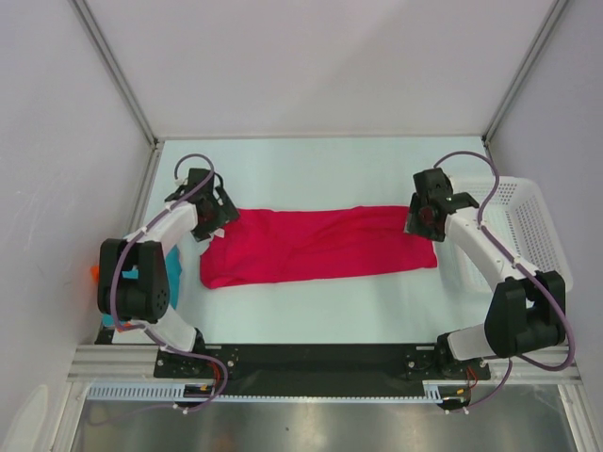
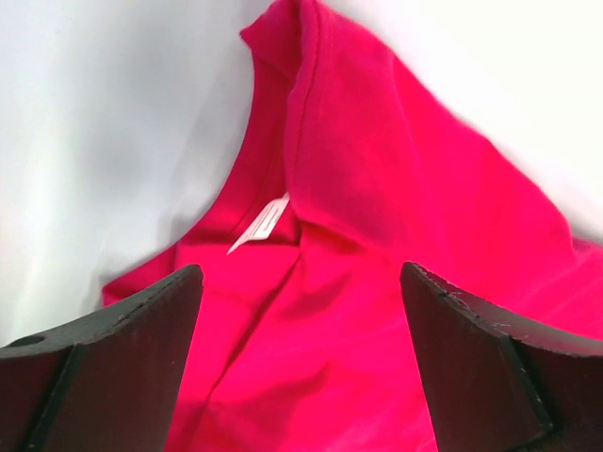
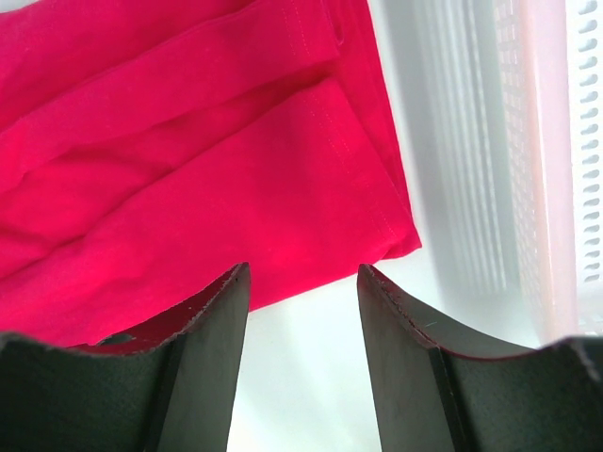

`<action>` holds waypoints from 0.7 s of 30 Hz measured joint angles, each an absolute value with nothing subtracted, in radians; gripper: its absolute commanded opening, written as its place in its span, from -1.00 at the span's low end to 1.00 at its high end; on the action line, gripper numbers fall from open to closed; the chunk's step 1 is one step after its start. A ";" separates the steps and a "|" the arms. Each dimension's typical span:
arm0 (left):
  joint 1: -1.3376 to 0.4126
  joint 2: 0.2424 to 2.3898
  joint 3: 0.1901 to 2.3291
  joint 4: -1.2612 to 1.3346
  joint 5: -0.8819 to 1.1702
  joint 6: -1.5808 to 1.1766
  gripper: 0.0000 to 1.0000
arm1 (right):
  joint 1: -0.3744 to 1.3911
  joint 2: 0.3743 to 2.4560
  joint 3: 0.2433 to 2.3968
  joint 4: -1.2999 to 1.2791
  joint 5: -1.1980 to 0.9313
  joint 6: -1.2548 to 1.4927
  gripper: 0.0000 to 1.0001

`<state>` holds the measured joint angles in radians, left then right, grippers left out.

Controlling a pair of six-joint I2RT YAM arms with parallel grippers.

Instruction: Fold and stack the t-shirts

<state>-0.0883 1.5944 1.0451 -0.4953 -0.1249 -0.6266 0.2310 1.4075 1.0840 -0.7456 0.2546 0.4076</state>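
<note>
Cloth is lying in one long band: the crimson-pink t-shirt [image 1: 316,247] is stretching across the table [image 1: 311,169] away from the white mesh basket [image 1: 542,221], with its hem end just beside the basket and its collar end well apart from it. The long sides are looking already turned in, so the step in hand is probably taking both ends for the next fold. Doing it well is calling for a bite on every layer at each end, not the top ply alone. It is also calling for both ends rising level, so the band is not twisting or dragging toward the basket. The right gripper [image 3: 303,278] is hovering at the basket end with its jaws parted a moderate way and grasping nothing. The stitched hem corner is lying just ahead of the jaws, with bare table between them. The left gripper [image 2: 301,282] is hovering at the end farthest from the basket, jaws spread wide and empty, over the neck opening where the white label [image 2: 259,224] is showing. Whether either is brushing the cloth I cannot tell. Farther still from the basket, beyond the left arm [image 1: 141,282], the teal-blue t-shirt [image 1: 173,273] and a sliver of the orange t-shirt [image 1: 95,273] are waiting, mostly hidden by that arm.
</note>
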 measured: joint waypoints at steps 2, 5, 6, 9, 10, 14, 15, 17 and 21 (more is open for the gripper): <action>-0.088 1.619 1.056 -0.483 -0.124 -0.626 0.75 | 0.231 1.411 1.084 -0.743 0.254 0.406 0.09; -0.086 1.652 1.071 -0.471 -0.120 -0.626 0.70 | 0.230 1.429 1.084 -0.738 0.254 0.406 0.09; -0.086 1.665 1.078 -0.467 -0.120 -0.626 0.69 | 0.230 1.440 1.084 -0.737 0.254 0.406 0.09; -0.082 1.694 1.098 -0.458 -0.117 -0.626 0.61 | 0.230 1.468 1.084 -0.734 0.253 0.405 0.08; -0.080 1.703 1.107 -0.457 -0.116 -0.626 0.59 | 0.230 1.476 1.084 -0.733 0.254 0.405 0.09; -0.070 1.734 1.146 -0.449 -0.102 -0.625 0.39 | 0.230 1.499 1.085 -0.728 0.254 0.405 0.09; -0.068 1.739 1.155 -0.448 -0.101 -0.624 0.36 | 0.230 1.506 1.087 -0.728 0.254 0.405 0.09; -0.067 1.747 1.169 -0.445 -0.099 -0.620 0.29 | 0.229 1.518 1.091 -0.727 0.253 0.404 0.09; -0.063 1.769 1.195 -0.435 -0.093 -0.620 0.18 | 0.228 1.532 1.097 -0.726 0.254 0.398 0.08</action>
<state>-0.0628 1.7695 1.1946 -0.4355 -0.0933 -0.6197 0.2279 1.5322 1.0966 -0.7261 0.2539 0.3977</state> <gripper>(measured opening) 0.622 0.547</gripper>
